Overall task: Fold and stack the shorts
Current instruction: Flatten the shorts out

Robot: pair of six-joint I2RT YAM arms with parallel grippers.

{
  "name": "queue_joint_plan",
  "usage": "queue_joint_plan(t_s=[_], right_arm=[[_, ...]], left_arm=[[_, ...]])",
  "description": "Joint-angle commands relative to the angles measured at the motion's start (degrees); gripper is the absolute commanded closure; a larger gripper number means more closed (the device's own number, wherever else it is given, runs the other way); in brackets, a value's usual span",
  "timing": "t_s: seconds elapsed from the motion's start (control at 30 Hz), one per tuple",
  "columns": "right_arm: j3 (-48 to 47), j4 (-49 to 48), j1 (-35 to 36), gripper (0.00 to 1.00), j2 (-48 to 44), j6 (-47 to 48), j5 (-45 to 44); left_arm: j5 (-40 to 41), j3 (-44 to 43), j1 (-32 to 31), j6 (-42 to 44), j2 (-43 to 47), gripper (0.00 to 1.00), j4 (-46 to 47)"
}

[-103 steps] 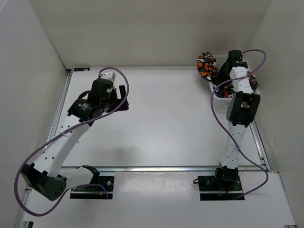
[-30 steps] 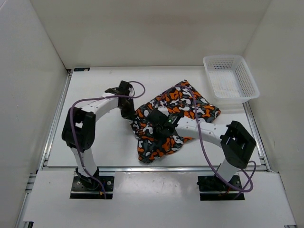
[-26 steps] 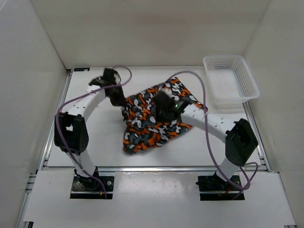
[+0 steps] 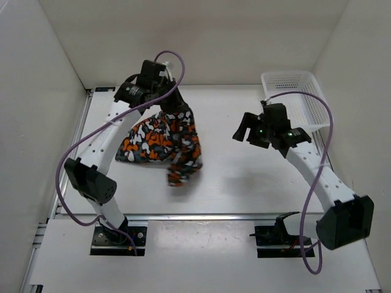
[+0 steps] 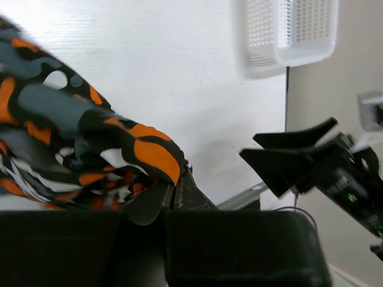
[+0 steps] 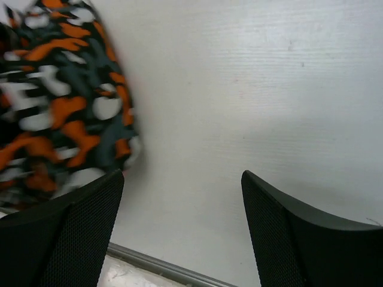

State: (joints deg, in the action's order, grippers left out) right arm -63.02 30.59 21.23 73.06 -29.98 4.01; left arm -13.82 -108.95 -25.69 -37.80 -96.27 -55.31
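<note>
The shorts, blotched orange, black, grey and white, hang bunched from my left gripper, which is raised over the left half of the table and shut on their top edge. In the left wrist view the fabric drapes out of the shut jaws of the left gripper. My right gripper is open in mid-air to the right of the shorts, clear of them. The right wrist view has nothing between the wide-apart fingers of the right gripper, and the shorts lie off to the upper left.
A white mesh basket stands at the back right corner, also showing in the left wrist view as the basket. White walls enclose the table on three sides. A metal rail runs along the near edge.
My right gripper has opened, let go of the shorts and swung away to the right. My left gripper has lifted the shorts off the table and carried them left, so they hang bunched.
</note>
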Motion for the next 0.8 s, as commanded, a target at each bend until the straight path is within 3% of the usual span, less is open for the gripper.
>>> queue_joint_plan(t_s=[0.0,0.17,0.37,0.53,0.77], right_arm=[[-1.0,-1.0,-0.3,0.14,-6.8,1.0,5.4],[0.4,-1.0,5.7,0.00,-5.8,2.3,6.5],[3.3,-0.7,7.9,0.00,0.7,-0.2,-1.4],[4.0,-1.3,7.9,0.04,0.7,-2.9,-2.0],[6.1,-1.4,2.2,0.08,-3.0,-5.8,-6.1]], left_arm=[[-0.8,-8.6,-2.3,-2.2,0.4,0.90,1.4],[-0.8,-6.8,-2.9,-3.2,-0.1,0.90,1.4],[0.5,-2.0,-2.9,-3.2,3.9,0.90,1.4],[1.0,3.6,-2.9,-3.8,8.0,0.90,1.4],[6.2,9.6,-14.6,-8.5,7.3,0.90,2.1]])
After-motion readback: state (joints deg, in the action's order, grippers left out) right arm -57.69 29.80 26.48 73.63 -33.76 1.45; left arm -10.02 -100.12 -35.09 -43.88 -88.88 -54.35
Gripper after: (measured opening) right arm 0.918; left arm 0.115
